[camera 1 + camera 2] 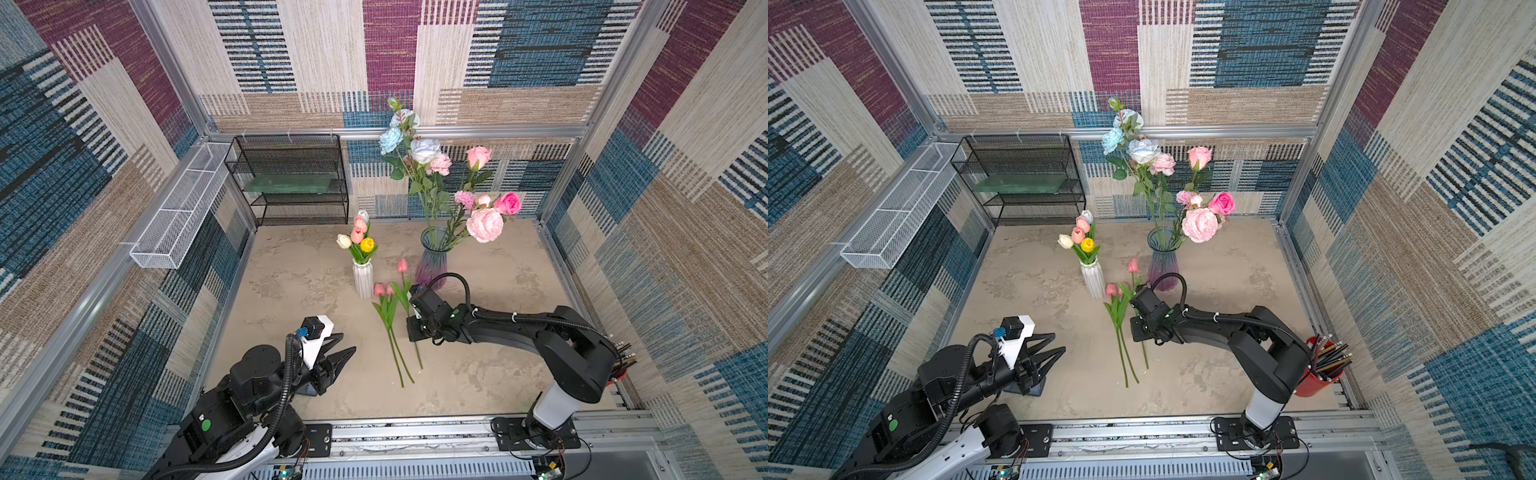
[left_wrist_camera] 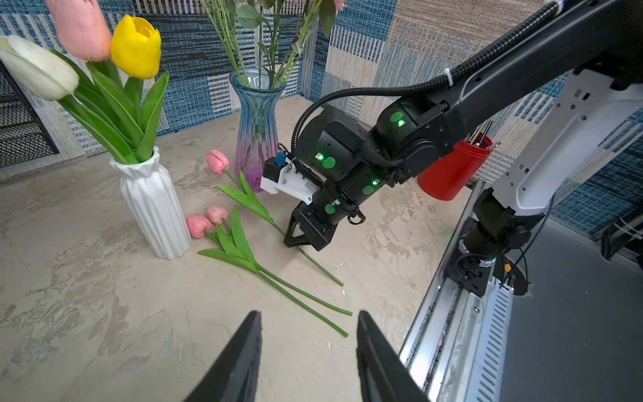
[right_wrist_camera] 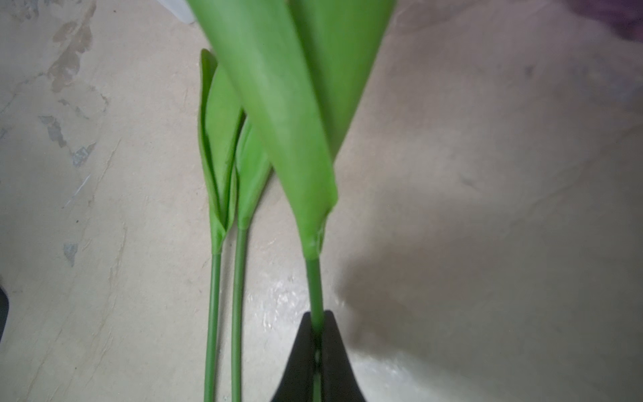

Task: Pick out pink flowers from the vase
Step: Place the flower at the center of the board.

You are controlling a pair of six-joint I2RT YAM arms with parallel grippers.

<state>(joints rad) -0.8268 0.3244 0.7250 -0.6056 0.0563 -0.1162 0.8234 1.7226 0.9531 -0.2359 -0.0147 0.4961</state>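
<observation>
In both top views my right gripper (image 1: 416,332) reaches in from the near right, between the white vase (image 1: 363,282) and the glass vase (image 1: 432,262), clamped on the stem of a pink tulip (image 1: 402,265). It sits just right of two pink tulips (image 1: 379,289) lying on the table (image 1: 291,291), stems parallel, probably so the picked flowers gather in one row. My left gripper (image 1: 348,343) hovers near left, likely to keep clear. More pink tulips (image 1: 357,235) stand in the white vase and larger pink blooms (image 1: 484,224) in the glass vase. My left wrist view shows my left gripper (image 2: 309,313) partly open and empty. My right wrist view shows my right gripper (image 3: 318,348) pinching the bare stem below the leaves, which I judge spares leaf and bloom.
</observation>
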